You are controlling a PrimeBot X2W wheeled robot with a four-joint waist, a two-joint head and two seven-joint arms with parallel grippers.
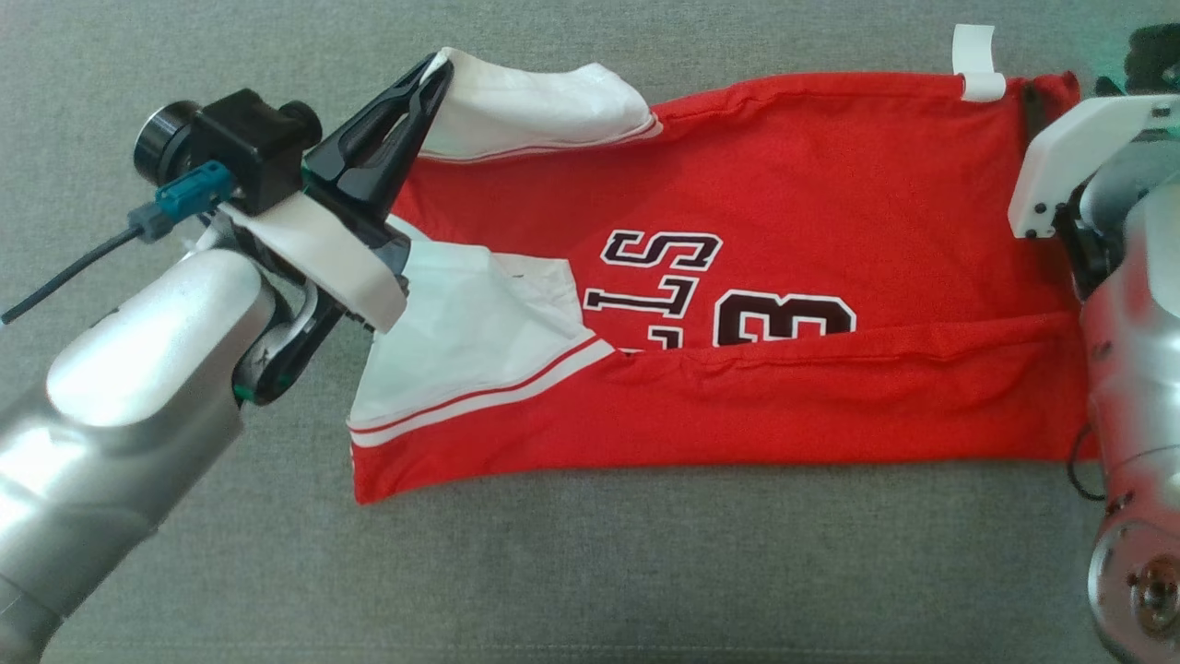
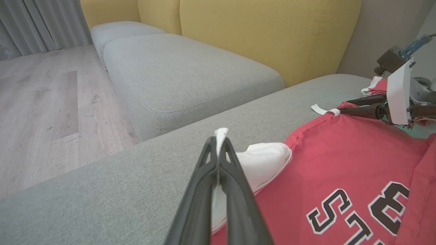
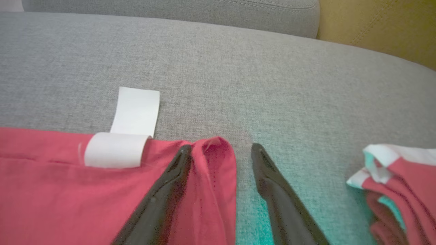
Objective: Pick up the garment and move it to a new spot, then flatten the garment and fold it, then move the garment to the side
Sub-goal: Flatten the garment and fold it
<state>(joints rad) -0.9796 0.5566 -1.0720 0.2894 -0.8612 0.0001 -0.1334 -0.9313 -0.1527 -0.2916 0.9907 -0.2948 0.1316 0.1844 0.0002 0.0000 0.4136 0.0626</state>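
garment (image 1: 830,184) spread lengthwise, left to right, on the sofa seat (image 1: 590,572); near edge folded up over its middle. left claw (image 1: 441,69) at the far-left corner, tip of a sleeve (image 1: 544,101) between its fingers. right claw (image 3: 221,147) at the far-right corner, straddling the corner fold. label (image 3: 136,109) juts off the far edge onto the seat, just left of that claw. heap of cloth (image 3: 391,177) lies on that claw's other side, apart from it. backrest (image 2: 265,34) behind.

- Head view looks straight down at the red shirt (image 1: 830,184).
- Left wrist view looks low across it.
- Right wrist view sits close at its corner.
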